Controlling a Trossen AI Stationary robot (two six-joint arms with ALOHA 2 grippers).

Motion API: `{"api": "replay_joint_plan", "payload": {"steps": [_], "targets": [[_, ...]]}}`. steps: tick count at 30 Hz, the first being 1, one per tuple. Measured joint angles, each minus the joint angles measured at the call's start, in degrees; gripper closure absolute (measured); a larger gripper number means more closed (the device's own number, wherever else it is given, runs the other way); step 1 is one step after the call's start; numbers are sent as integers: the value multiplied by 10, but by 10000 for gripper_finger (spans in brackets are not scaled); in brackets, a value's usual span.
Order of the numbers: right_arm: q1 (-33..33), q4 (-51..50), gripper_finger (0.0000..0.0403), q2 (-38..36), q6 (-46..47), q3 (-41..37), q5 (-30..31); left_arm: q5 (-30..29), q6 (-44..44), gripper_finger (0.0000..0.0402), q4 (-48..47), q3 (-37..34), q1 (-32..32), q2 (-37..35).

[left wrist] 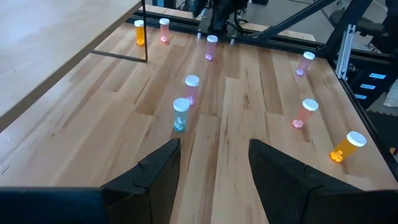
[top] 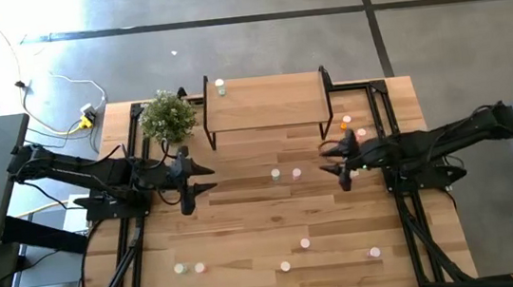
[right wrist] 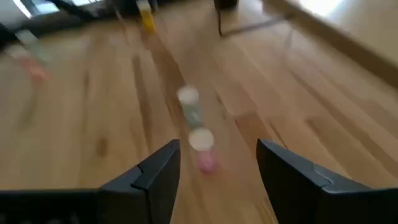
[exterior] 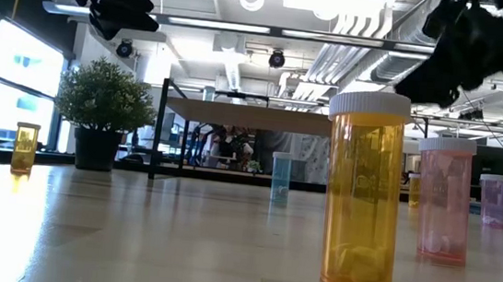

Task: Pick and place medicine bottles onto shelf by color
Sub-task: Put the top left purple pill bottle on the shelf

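1. Done so far, by my reading: one small pale green medicine bottle with a white cap (top: 220, 87) stands on the light wood rectangular shelf with thin black legs (top: 266, 101), near the shelf's far corner on the plant side. No other bottle shows on the shelf top.

2. Left to do: the other bottles stand on the slatted wooden worktop (top: 247, 230).
   - An orange bottle (top: 343, 127) and pale-capped pink bottles beside it sit just off the shelf's end on the right arm's side.
   - A pale blue-green bottle (left wrist: 180, 114) and a pink bottle (left wrist: 191, 89) stand close together in front of the shelf, near mid-worktop.
   - Several more, pink, orange and pale green, are scattered well in front of the shelf along the near edge.

3. The left end effector (left wrist: 211, 171) hangs in front of the shelf on the side of the green potted plant (top: 168, 115), fingers apart and nothing between them.

4. The right end effector (right wrist: 217, 168) hovers in front of the shelf's opposite end, fingers spread and empty, facing the middle pair of bottles.

5. Judgement: the sorting has barely begun. The likely next pick is one of the middle pair, though which arm takes it cannot be told.
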Motion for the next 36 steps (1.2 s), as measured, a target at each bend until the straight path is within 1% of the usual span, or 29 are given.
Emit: {"api": "replay_joint_plan", "payload": {"steps": [7, 12, 20, 30, 36], "targets": [[0, 74, 203, 110, 0, 0, 7, 0, 0, 220, 0, 0, 0, 0], [0, 113, 203, 177, 1, 0, 7, 0, 0, 220, -1, 0, 0, 0], [0, 213, 203, 282, 0, 0, 7, 0, -4, 220, -2, 0, 0, 0], [0, 305, 203, 371, 0, 0, 37, 0, -4, 220, -2, 0, 0, 0], [0, 360, 203, 411, 0, 0, 24, 0, -4, 220, -2, 0, 0, 0]]}}
